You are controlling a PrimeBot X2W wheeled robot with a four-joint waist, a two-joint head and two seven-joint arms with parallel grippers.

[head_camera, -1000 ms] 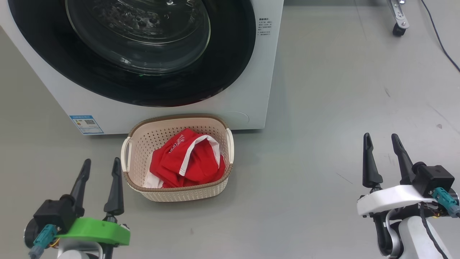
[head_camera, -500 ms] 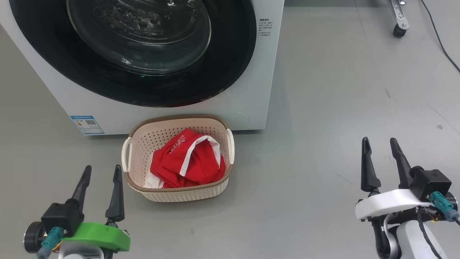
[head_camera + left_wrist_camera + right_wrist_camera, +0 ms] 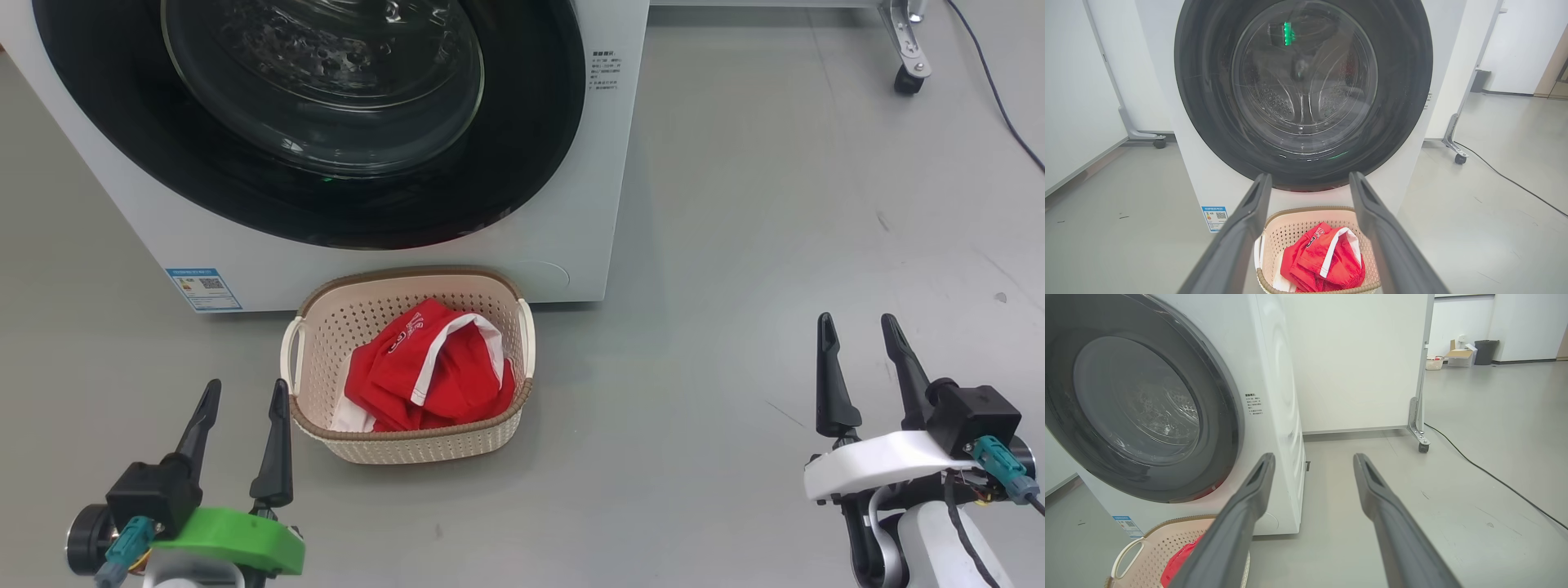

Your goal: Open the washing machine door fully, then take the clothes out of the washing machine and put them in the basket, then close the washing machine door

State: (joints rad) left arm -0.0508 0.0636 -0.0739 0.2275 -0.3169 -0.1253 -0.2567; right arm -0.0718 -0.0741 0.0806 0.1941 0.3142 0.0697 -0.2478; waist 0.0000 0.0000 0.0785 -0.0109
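The washing machine (image 3: pixel 571 212) (image 3: pixel 1208 179) (image 3: pixel 1274 375) stands at the top of the head view, its round black-rimmed door (image 3: pixel 318 122) (image 3: pixel 1304 90) (image 3: pixel 1139 412) shut flat against the front. On the floor just before it sits the cream basket (image 3: pixel 408 441) (image 3: pixel 1290 232) (image 3: pixel 1147 551) with the red, white-trimmed clothes (image 3: pixel 429 376) (image 3: pixel 1323 261) (image 3: pixel 1182 555) inside. My left gripper (image 3: pixel 246 396) (image 3: pixel 1309 179) hovers open just left of the basket, empty. Far out to the right over bare floor, my right gripper (image 3: pixel 857 327) (image 3: pixel 1314 459) is open and empty too.
Grey floor surrounds everything. A white partition on a castor foot (image 3: pixel 906 77) (image 3: pixel 1423 447) stands behind and right of the machine, with a black cable (image 3: pixel 996 82) (image 3: pixel 1494 477) trailing across the floor. Another partition castor (image 3: pixel 1159 143) is at the machine's left.
The whole head picture has slid slightly down and right, so the camera has moved. Both grippers sit a little lower in that view, still open. Basket, clothes and door are unchanged.
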